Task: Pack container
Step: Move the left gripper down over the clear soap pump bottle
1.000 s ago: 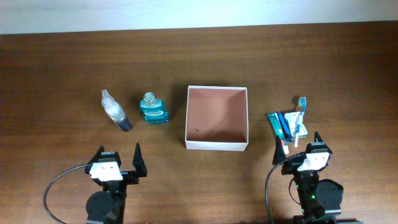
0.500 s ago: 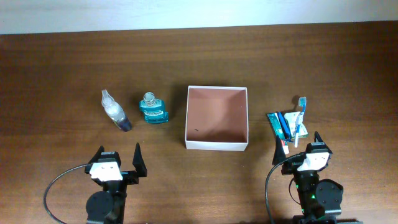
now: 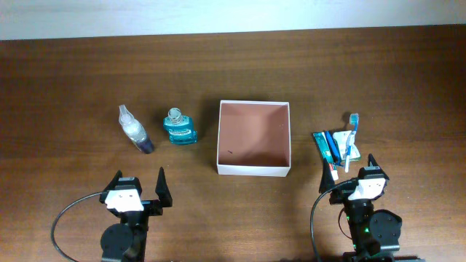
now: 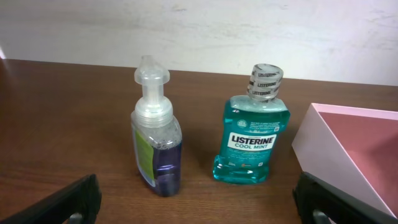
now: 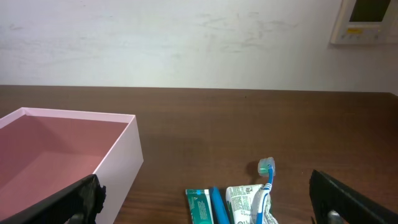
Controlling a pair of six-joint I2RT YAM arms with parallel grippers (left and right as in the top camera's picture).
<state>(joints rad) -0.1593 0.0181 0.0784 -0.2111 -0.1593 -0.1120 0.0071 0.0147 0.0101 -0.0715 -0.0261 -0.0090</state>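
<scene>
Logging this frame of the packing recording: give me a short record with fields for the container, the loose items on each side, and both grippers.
container: open top, nothing packed inside
items left of it: pump bottle and mouthwash bottle, both standing, apart from each other
items right of it: toothbrush lying across small flat packets
left gripper: open, holding nothing, facing the two bottles
right gripper: open, holding nothing, just short of the toothbrush pile
progress: no item in the container yet

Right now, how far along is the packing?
Done: nothing; the container holds no toiletries. In hand: nothing; left claw and right claw sit open and empty. Left: soap bottle, mouthwash, toothbrush and toothpaste are all outside on the table.
</scene>
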